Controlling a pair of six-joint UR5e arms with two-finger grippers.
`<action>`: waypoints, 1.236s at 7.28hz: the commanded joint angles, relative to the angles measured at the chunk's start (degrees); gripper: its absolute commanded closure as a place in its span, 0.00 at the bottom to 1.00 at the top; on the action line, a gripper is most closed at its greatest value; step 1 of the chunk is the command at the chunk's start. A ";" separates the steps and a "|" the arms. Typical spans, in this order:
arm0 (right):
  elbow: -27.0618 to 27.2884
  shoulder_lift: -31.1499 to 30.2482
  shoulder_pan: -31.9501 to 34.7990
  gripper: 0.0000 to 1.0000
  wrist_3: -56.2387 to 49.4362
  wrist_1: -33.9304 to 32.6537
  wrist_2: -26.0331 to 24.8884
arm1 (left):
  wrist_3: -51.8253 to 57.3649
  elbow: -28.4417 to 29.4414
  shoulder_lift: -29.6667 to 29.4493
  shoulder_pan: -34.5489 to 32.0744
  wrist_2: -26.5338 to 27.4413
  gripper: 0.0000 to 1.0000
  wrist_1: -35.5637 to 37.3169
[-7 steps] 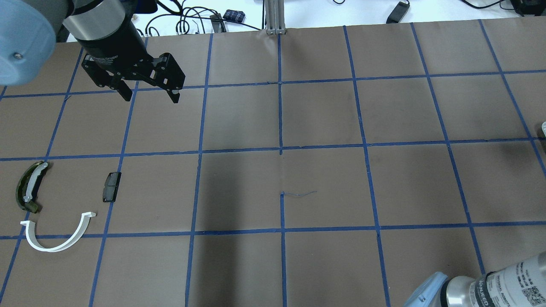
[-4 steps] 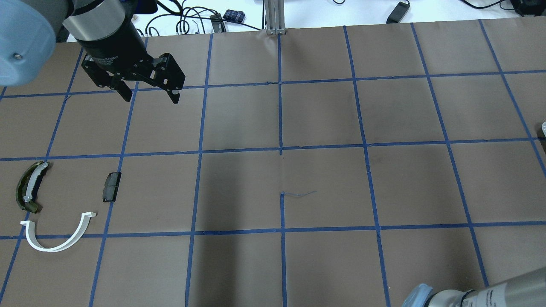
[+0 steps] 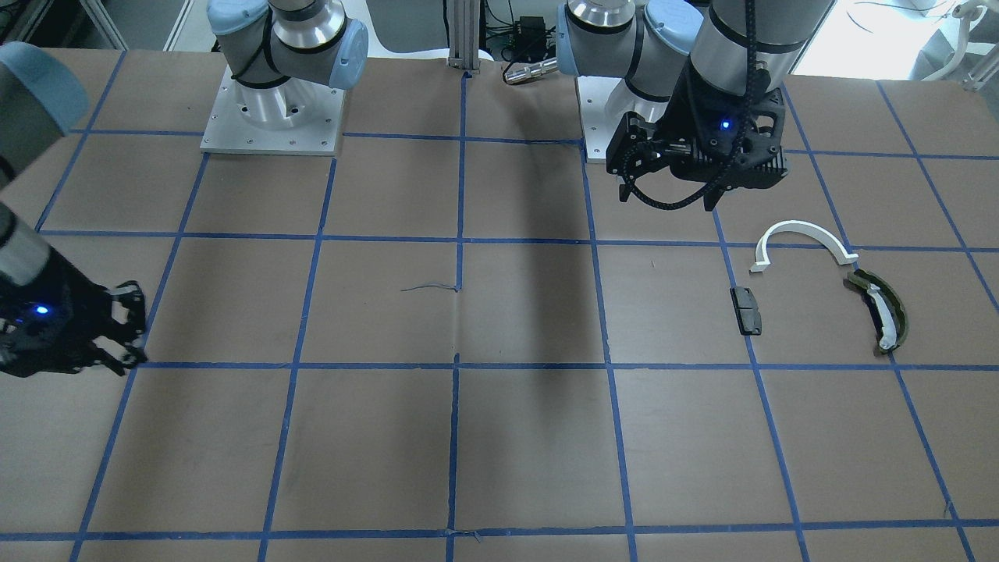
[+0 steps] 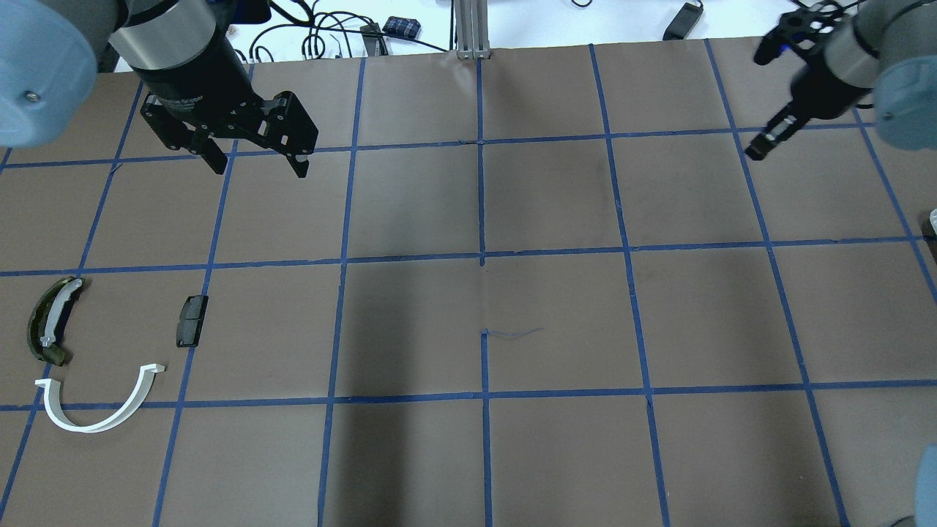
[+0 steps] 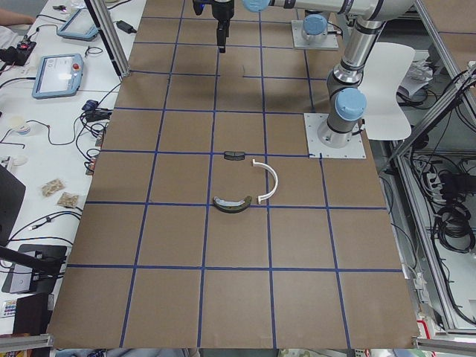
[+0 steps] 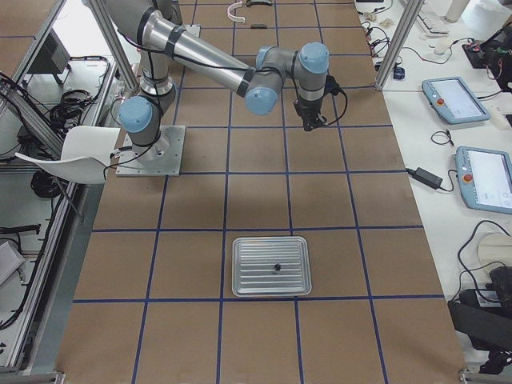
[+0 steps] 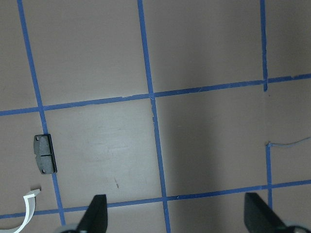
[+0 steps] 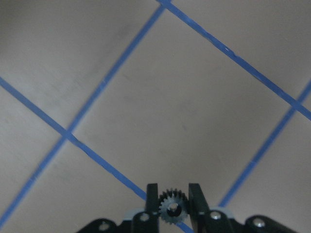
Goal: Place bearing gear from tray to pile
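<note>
My right gripper (image 8: 172, 208) is shut on a small dark bearing gear (image 8: 172, 209), held above bare table. It shows at the overhead view's top right (image 4: 758, 149) and the front view's left edge (image 3: 125, 328). The pile lies at the table's left end: a white half-ring arc (image 4: 102, 421), a dark rectangular pad (image 4: 192, 320) and an olive curved shoe (image 4: 47, 322). My left gripper (image 4: 256, 165) is open and empty, high above the table beyond the pile. Its wrist view shows the pad (image 7: 44, 154).
A metal tray (image 6: 248, 272) lies at the table's right end with a small dark part (image 6: 277, 266) in it. A metal post (image 4: 472, 29) stands at the table's far edge, with cables behind it. Blue tape lines grid the brown tabletop.
My right arm has left the overhead view's bottom right corner and its gripper now shows at the top right. My left arm and the pile have not moved.
</note>
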 commanded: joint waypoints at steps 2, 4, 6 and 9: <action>0.25 4.68 13.85 1.00 24.12 -8.06 -0.49 | 0.00 0.00 0.00 0.00 0.00 0.00 0.00; 0.25 9.94 20.79 1.00 38.61 -16.65 -0.41 | 0.00 0.00 0.00 0.00 0.00 0.00 0.00; 0.16 13.73 26.69 1.00 52.32 -23.35 -0.41 | 0.00 0.00 0.00 0.00 0.00 0.00 0.00; 1.55 16.38 32.68 0.95 58.45 -24.61 -1.11 | 0.00 0.00 0.00 0.00 0.00 0.00 0.00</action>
